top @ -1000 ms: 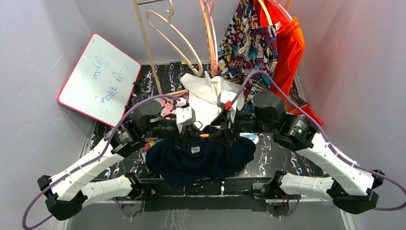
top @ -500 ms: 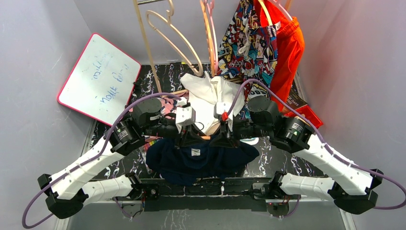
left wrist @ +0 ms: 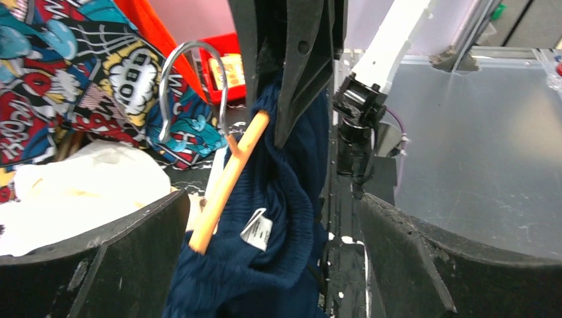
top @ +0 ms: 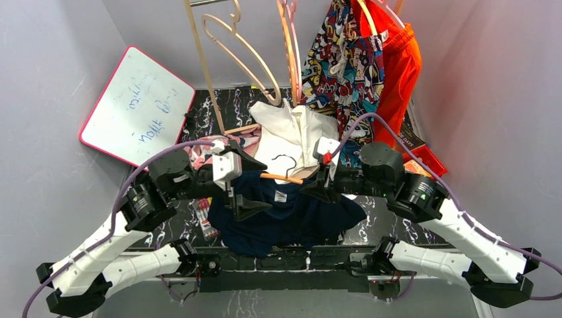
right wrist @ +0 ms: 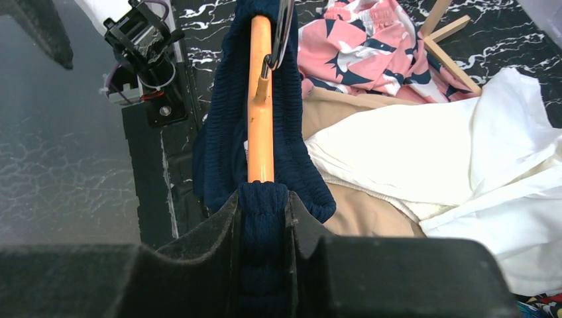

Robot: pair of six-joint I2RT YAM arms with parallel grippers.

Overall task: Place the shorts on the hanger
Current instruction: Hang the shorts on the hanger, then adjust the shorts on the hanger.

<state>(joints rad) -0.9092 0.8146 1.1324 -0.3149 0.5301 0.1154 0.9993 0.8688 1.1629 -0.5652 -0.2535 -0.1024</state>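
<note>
Right end effector point(top: 319, 189) pinches the navy shorts point(top: 285, 215) by the waistband at the orange hanger point(top: 281, 177)'s right end, over the desk point(top: 381, 215) centre. Left end effector point(top: 246, 185) gapes wide, empty. We risk the hanger tipping w/ one-sided support & the shorts sliding off left.

Even bright light, soft shadows, reddish tint at right, near wrist-view foregrounds blurred

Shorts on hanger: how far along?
Done: hanger sits inside the waistband of the shorts at the right end. In hand: right pincer clamps the waistband there; left pincer is open, off the fabric. Left: in the left wrist view the hanger's other end looks bare, so likely pull the waistband over it, then let go.
</note>
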